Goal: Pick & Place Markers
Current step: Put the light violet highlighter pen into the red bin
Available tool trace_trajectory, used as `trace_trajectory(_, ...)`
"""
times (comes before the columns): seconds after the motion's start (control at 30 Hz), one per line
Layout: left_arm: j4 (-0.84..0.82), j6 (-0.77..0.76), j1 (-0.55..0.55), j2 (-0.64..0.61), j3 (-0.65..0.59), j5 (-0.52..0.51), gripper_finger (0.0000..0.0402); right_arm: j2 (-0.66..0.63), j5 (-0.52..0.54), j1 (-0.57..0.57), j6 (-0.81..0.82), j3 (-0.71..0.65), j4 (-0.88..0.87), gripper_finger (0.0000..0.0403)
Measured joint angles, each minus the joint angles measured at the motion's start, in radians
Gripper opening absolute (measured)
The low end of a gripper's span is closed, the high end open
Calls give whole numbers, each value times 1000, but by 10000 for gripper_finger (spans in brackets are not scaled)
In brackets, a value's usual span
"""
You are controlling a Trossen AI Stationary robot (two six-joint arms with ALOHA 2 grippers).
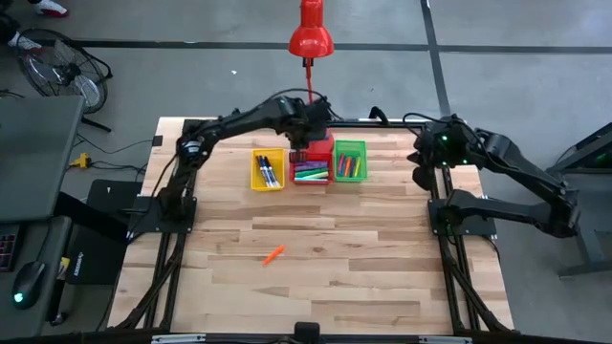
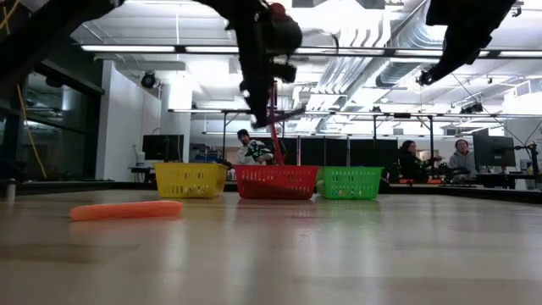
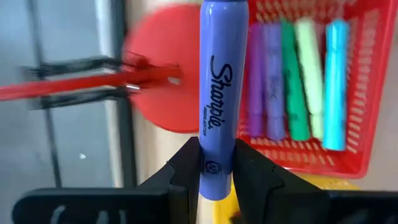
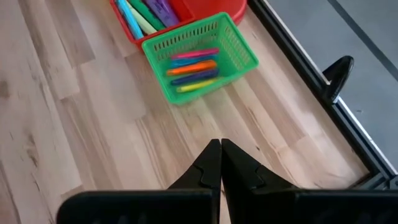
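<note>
1. The left claw (image 3: 216, 171) hangs above the red bin (image 1: 314, 164) at the far middle of the worktop (image 1: 316, 287), pinching a blue-purple marker (image 3: 222, 93) by one end.
2. That marker sticks out sideways from the fingers, well clear of the bin below.
3. In the red bin lie purple, green, pale green and light blue markers (image 3: 292, 81), side by side.
4. The yellow bin (image 1: 268, 169) to its left holds a few dark markers; the green bin (image 1: 350, 161) to its right holds pink, orange, blue and yellow ones.
5. One orange marker (image 1: 273, 254) lies alone on the worktop, well in front of the bins.
6. The right claw (image 4: 221, 163) waits over the right side of the worktop, fingers pressed together and holding nothing.
</note>
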Motion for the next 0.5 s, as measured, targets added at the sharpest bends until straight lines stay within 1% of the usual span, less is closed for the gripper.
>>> trace_trajectory(0.2, -19, 1, -11, 71, -1, -7, 69, 31, 0, 0, 4, 0, 4, 0)
trace_trajectory(0.3, -25, 20, -21, 101, -1, 16, 69, 36, 0, 0, 20, 0, 4, 0)
trace_trajectory(0.37, -56, 27, -27, 109, -1, 55, 69, 38, 0, 0, 21, 0, 4, 0)
trace_trajectory(0.5, -53, 21, -36, 140, -1, 63, 69, 37, 17, 0, 34, 0, 6, 0)
